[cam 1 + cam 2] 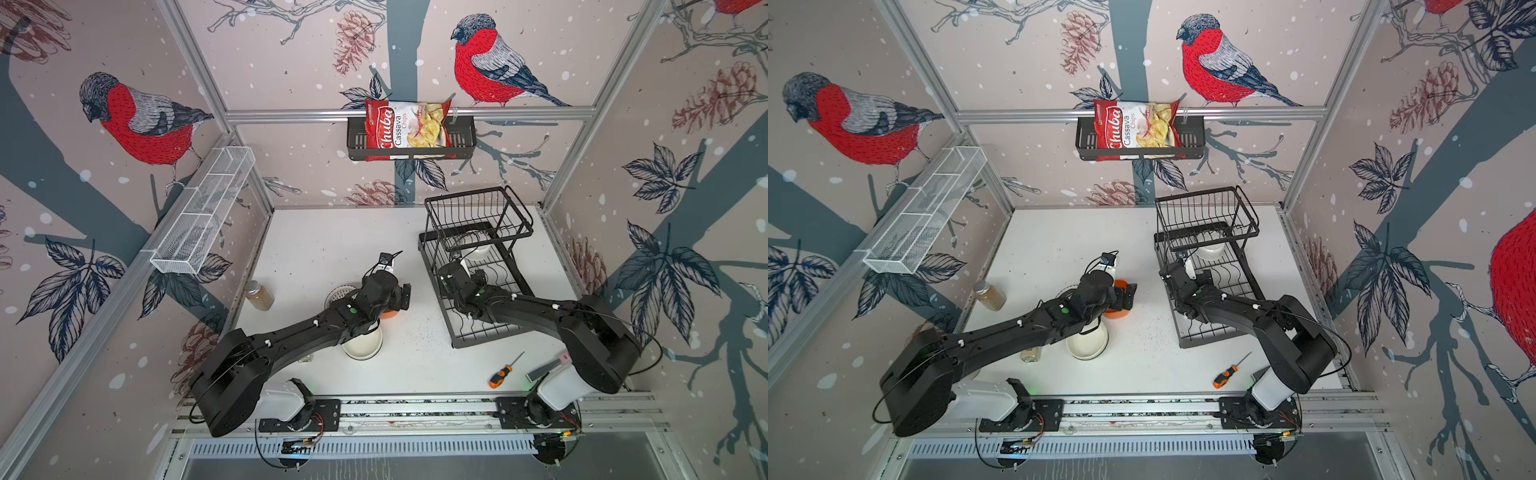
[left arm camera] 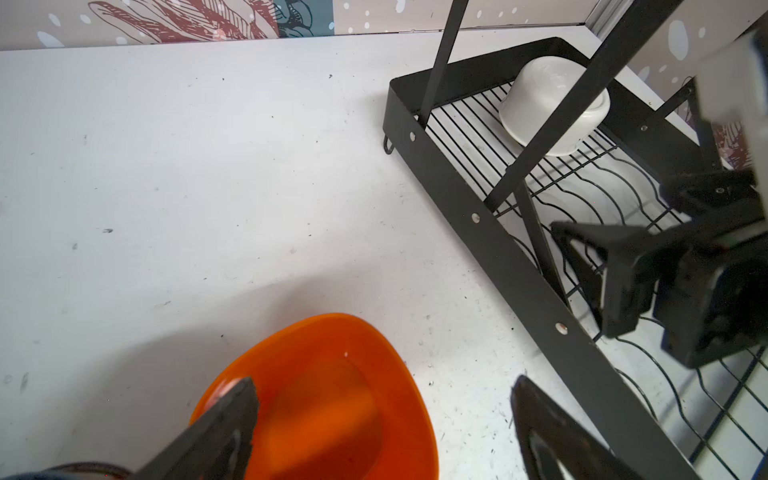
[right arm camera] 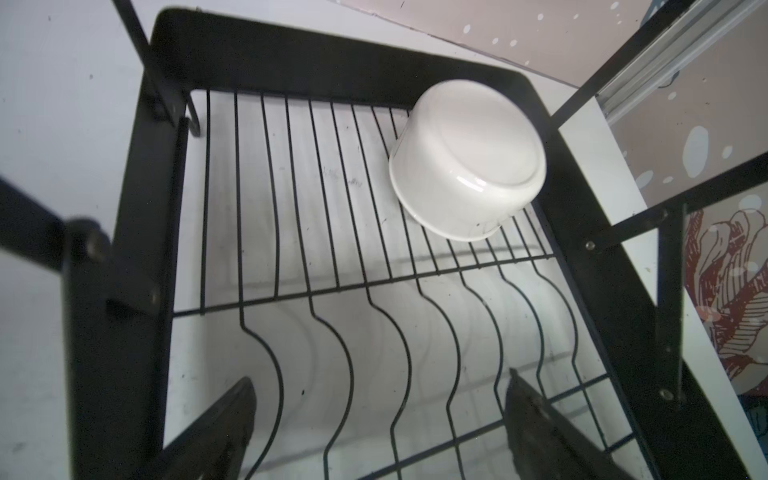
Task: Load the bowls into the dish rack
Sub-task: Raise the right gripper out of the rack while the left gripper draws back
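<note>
Left arm extends low across the table. The left gripper is released, jaws wide, with one finger over the rim of the orange bowl and nothing clamped.

Right arm reaches into the lower tier of the dish rack. The right gripper is likewise spread and empty.

Bowls counted: four.
- One white bowl, inverted in the rack's far corner.
- On the table: the orange bowl, one cream bowl and one patterned bowl, the last partly hidden beneath the left arm.
</note>
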Robot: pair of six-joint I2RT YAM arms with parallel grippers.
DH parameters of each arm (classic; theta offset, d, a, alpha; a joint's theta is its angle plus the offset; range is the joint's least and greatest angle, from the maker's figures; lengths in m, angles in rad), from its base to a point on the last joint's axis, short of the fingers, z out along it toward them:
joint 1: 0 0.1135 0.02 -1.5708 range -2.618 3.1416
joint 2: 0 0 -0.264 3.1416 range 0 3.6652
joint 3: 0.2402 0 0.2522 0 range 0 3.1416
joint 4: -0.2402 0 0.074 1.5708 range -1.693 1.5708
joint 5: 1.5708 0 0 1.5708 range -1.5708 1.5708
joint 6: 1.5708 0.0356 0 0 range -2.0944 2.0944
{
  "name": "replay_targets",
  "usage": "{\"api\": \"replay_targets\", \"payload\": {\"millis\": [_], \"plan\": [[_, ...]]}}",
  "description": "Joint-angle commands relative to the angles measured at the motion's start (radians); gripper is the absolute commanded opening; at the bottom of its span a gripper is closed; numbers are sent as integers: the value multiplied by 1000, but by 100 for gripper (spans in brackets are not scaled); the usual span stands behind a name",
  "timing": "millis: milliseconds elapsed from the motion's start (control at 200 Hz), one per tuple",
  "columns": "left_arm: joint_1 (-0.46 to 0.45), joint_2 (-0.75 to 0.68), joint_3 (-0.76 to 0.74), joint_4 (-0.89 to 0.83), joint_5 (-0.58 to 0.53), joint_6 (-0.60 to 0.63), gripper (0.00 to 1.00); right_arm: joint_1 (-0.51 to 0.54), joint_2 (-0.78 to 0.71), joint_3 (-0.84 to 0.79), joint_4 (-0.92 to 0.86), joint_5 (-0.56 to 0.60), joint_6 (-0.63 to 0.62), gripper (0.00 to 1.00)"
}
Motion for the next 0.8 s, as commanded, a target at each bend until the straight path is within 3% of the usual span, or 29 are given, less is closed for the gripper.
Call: {"api": "replay_targets", "payload": {"millis": [0, 570, 795], "plan": [[1, 41, 40, 21, 10, 16, 94, 14, 2, -20, 28, 24, -7, 93], [4, 272, 275, 25, 79, 58, 94, 60, -164, -28, -92, 68, 20, 93], [4, 362, 366, 4, 118, 76, 94, 52, -264, -30, -158, 19, 26, 93]]}}
